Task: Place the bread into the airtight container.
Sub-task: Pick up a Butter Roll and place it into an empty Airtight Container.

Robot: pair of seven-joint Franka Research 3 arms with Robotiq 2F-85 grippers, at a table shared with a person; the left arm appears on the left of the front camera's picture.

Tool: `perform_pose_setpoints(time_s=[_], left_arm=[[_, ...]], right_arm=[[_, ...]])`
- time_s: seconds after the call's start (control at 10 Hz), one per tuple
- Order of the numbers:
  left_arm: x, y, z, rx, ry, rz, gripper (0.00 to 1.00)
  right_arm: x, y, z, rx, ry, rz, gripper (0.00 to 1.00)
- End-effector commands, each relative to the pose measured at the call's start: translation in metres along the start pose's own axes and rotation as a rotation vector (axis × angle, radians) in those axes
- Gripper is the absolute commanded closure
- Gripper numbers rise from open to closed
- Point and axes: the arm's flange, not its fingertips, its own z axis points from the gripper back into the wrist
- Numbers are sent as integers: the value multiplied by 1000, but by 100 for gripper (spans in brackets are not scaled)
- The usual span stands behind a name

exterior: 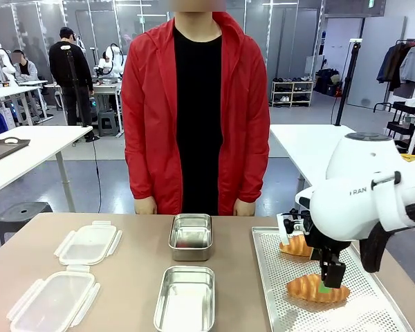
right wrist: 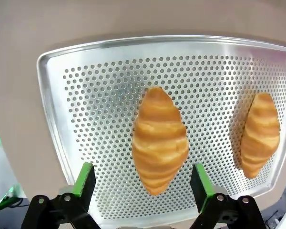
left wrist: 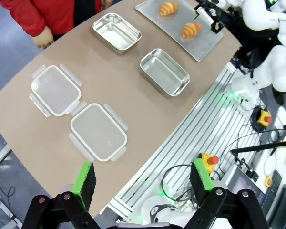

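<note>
Two croissants lie on a perforated metal tray (exterior: 273,290) at the table's right: the near bread (exterior: 308,290) and the far one (exterior: 295,245). My right gripper (exterior: 330,277) hangs open just above the near croissant (right wrist: 159,139), one finger on each side of it, not touching. The other croissant (right wrist: 260,133) lies further along the tray (right wrist: 95,95). Two open steel containers stand mid-table, one far (exterior: 191,223) and one near (exterior: 185,273). My left gripper (left wrist: 143,174) is open and empty, high off the table's edge.
Two clear plastic lids (exterior: 88,243) (exterior: 53,301) lie at the table's left. A person in a red jacket stands at the far edge, hands (exterior: 145,205) hanging by the table. Bare tabletop lies between the lids, the containers and the tray.
</note>
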Motion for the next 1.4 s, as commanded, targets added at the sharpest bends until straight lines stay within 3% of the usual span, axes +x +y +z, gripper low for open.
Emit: perform_pose_setpoints(time_s=[0.0,0.3,1.0,1.1,1.2,1.3], left_arm=[[1,-1,1,-8,-1,-18,0],[1,-1,1,-8,-1,-18,0],[1,-1,1,-8,-1,-18,0],[1,-1,1,-8,-1,-18,0],[1,-1,1,-8,-1,-18,0],[1,-1,1,-8,-1,-18,0]], right_arm=[[-11,30,-22,-20,5,-41,0],[-15,22,-40,-52,3,-75,0],[-28,9,-74,34,-23,-83,0],[-28,10,-74,35,-26,-78,15],[-28,9,-73,35,-26,-74,19],[-28,9,-73,39,-13,-69,34]])
